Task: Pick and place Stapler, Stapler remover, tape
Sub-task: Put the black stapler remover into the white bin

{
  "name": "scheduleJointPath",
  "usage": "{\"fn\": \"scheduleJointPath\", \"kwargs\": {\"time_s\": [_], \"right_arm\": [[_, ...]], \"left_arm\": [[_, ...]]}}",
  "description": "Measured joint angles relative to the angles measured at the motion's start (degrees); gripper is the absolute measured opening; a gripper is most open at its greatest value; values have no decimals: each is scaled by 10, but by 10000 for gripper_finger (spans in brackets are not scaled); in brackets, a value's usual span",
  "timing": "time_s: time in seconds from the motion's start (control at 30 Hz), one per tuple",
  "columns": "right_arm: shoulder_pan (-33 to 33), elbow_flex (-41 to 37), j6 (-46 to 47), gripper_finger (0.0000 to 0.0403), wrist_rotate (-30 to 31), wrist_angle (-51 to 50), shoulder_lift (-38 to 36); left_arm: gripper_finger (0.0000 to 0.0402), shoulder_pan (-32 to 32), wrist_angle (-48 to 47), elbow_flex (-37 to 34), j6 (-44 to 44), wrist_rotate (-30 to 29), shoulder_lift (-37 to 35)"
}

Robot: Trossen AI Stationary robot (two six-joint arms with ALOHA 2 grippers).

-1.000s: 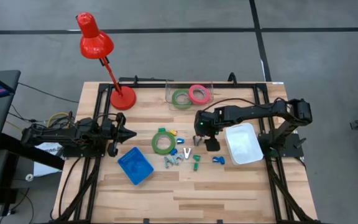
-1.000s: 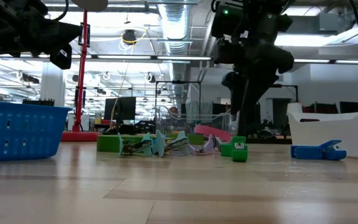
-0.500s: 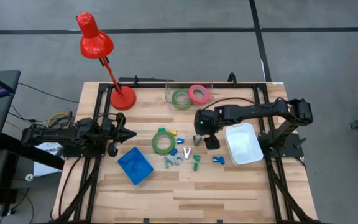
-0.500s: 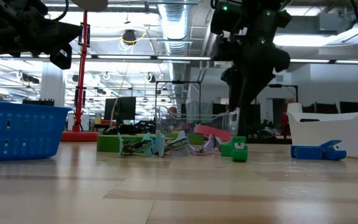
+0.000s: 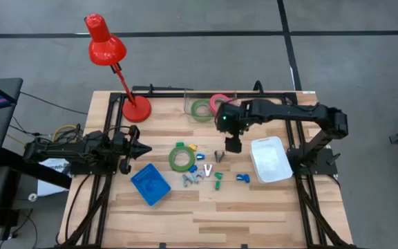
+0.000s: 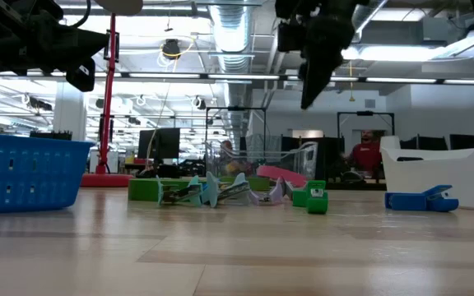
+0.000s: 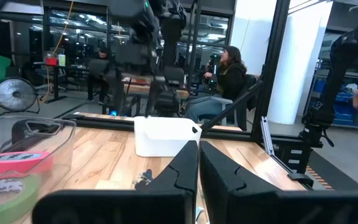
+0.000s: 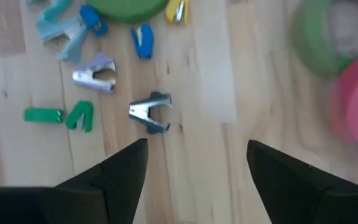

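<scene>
Wooden boards make up the worktop [image 5: 206, 207], which fills the middle of the high view, with a red lamp [image 5: 109, 48] at the upper left. A clear box [image 5: 191, 99] sits at the top middle of the worktop and holds two rings of tape, one green [image 5: 200, 109] and one pink [image 5: 216, 102]. A third green ring of tape [image 5: 180, 157] lies flat in the middle. Just right of it and below it lie small pieces: a grey stapler remover [image 8: 151, 112], a silver one [image 8: 96, 74], and little blue and green ones. A white tray [image 5: 269, 159] sits at the right, a blue basket [image 5: 150, 183] at the lower left.

The right tool [image 5: 232, 142] hangs above the worktop between the clear box and the small pieces, with its fingers spread wide and nothing in them. The left tool [image 5: 140, 149] waits at the left side, clenched tight and holding nothing.

The next job is probably to pick up one small piece. The grey stapler remover lies a little apart from the others, so it looks like the easy one. The tool should come straight down, with one finger on each side, then squeeze slowly. The pieces lie close, so a careless finger could knock a neighbour away.
</scene>
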Motion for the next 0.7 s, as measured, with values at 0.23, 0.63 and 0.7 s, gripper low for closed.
{"fn": "scheduleJointPath", "kwargs": {"time_s": [0.23,0.63,0.7], "right_arm": [[-18,53,-1,265,0,-50,0],[-27,130,5,265,-33,-55,1],[-27,138,5,265,-33,-45,1]], "left_arm": [[8,0,0,0,0,0,0],[8,0,0,0,0,0,0],[8,0,0,0,0,0,0]]}}
